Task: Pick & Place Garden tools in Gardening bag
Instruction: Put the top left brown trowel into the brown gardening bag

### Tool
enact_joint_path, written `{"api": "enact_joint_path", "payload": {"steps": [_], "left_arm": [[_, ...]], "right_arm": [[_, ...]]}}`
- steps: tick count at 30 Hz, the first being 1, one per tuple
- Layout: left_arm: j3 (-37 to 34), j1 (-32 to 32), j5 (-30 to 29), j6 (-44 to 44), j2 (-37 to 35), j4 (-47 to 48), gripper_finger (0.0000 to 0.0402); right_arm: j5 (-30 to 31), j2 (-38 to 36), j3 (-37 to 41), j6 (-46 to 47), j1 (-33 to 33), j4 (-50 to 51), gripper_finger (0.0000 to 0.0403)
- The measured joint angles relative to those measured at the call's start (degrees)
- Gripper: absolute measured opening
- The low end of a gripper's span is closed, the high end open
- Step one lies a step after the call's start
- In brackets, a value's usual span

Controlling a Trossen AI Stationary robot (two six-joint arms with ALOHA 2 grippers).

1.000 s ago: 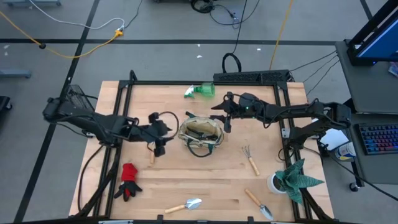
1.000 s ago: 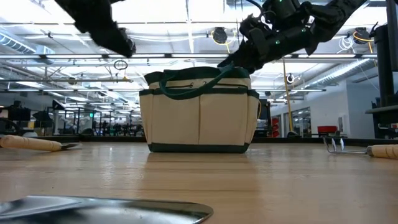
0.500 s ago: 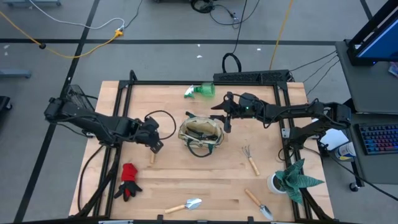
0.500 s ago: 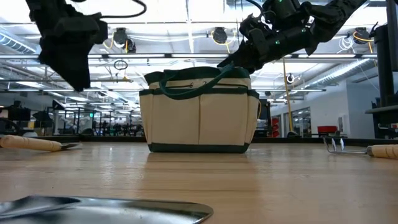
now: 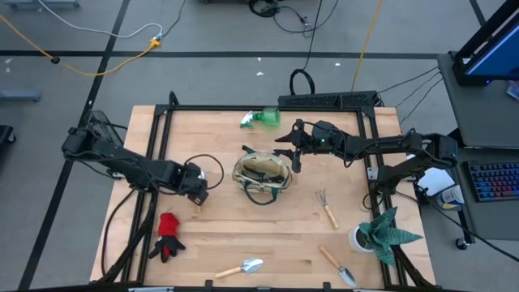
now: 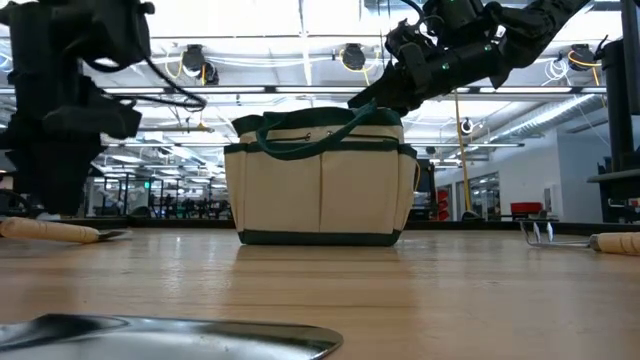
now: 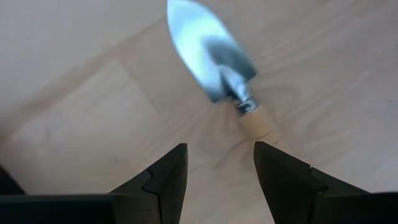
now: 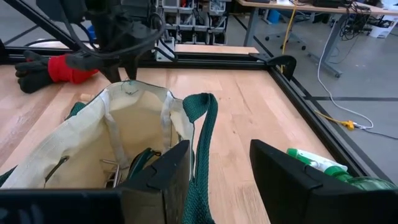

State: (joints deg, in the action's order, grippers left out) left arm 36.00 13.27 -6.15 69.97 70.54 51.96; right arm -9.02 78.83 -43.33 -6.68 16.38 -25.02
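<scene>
The cream-and-green gardening bag (image 5: 262, 172) stands upright mid-table, and it also shows in the low view (image 6: 320, 180). My left gripper (image 7: 219, 168) is open just above a wooden-handled silver trowel (image 7: 214, 62) that lies flat on the table left of the bag (image 5: 197, 206). Its fingers stand on either side of the handle's line without touching it. My right gripper (image 8: 219, 168) is open at the bag's right rim (image 5: 296, 162). The bag's green loop handle (image 8: 202, 137) rises between its fingers. My right gripper has the bag's green loop handle (image 8: 200, 155) standing between its open fingers, close by one finger (image 8: 168, 180). I cannot tell whether it touches the handle. The bag rests on the table.
A green spray bottle (image 5: 261, 119) lies behind the bag and a red glove (image 5: 168, 235) at the near left. Two more trowels (image 5: 243, 267) (image 5: 336, 265) lie near the front edge. A fork-rake (image 5: 326, 208) and a spiky potted plant (image 5: 381, 231) are on the right.
My left gripper has drawn away from the bag's left rim, toward the table's left and near edges. It has come down from above bag height to just over the trowel on the table. My right gripper and the bag have kept still.
</scene>
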Motion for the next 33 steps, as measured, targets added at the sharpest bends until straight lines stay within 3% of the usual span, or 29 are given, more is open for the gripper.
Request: {"api": "enact_joint_path", "payload": {"steps": [17, 33], "left_arm": [[-0.5, 0.0, -1.41, -3.93, -0.02, -6.71, 0.0191], [-0.52, 0.63, -3.04, -3.59, -0.02, -6.86, 0.0191]], "right_arm": [[0.0, 0.02, 0.0, 0.0, 0.0, 0.0, 0.0161], [-0.01, 0.02, 0.0, 0.0, 0.0, 0.0, 0.0161]]}}
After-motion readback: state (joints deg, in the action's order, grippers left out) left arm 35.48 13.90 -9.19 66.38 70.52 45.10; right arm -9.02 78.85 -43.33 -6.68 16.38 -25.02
